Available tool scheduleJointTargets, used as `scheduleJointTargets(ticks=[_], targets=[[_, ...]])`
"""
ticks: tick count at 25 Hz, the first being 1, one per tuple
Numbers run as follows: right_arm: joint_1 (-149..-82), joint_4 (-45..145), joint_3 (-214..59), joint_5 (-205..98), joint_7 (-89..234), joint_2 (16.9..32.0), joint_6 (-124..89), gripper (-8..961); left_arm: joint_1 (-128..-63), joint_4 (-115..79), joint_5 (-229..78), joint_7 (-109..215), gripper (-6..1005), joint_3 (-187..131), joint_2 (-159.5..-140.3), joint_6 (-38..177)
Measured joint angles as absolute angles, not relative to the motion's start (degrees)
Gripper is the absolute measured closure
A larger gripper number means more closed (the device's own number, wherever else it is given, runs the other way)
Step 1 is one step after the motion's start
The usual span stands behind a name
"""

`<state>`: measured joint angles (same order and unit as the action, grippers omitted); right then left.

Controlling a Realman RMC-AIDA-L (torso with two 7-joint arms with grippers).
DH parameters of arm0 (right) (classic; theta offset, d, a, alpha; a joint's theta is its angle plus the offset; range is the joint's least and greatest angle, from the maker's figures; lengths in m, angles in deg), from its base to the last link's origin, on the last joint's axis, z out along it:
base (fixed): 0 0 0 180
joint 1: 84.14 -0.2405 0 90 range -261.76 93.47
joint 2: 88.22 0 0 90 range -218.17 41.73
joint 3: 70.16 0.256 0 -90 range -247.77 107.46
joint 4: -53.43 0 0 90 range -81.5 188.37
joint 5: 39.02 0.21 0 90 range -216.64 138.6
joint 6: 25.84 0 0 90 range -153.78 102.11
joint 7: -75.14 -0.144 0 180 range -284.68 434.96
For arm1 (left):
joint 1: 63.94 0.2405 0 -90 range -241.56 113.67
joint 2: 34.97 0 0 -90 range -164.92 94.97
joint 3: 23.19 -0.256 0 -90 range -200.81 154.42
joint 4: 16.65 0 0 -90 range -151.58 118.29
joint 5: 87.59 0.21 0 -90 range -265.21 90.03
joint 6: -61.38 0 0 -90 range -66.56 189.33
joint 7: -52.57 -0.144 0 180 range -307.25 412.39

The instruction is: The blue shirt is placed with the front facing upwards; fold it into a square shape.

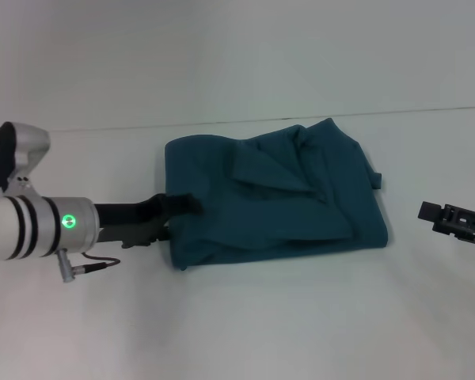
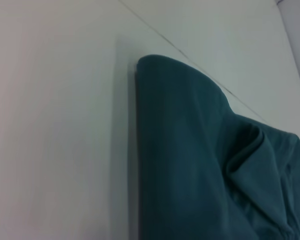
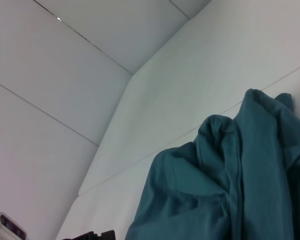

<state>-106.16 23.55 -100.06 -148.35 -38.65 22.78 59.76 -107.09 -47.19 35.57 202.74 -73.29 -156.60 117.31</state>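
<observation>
The blue shirt [image 1: 277, 198] lies on the white table [image 1: 301, 324] as a rumpled, roughly rectangular bundle, with loose flaps across its top. No print shows on it. My left gripper [image 1: 179, 210] is at the shirt's left edge, touching the cloth there. The left wrist view shows that folded edge of the shirt [image 2: 190, 165] close up. My right gripper [image 1: 429, 211] hangs off to the right, apart from the shirt. The right wrist view shows the bunched shirt [image 3: 230, 190] from its right side.
White table surface runs all around the shirt, with a seam line [image 1: 103, 127] along the back and more white table beyond it. The left arm's tip [image 3: 92, 235] shows low in the right wrist view.
</observation>
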Motion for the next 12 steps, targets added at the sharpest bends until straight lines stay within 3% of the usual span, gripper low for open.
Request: scheduleJointTargets(ticks=[12], targets=[[-106.1, 23.6, -100.1, -148.4, -38.5, 22.86, 59.8, 128, -114.5, -42.4, 37.2, 206.2, 153, -82.9, -157.25, 109.7]])
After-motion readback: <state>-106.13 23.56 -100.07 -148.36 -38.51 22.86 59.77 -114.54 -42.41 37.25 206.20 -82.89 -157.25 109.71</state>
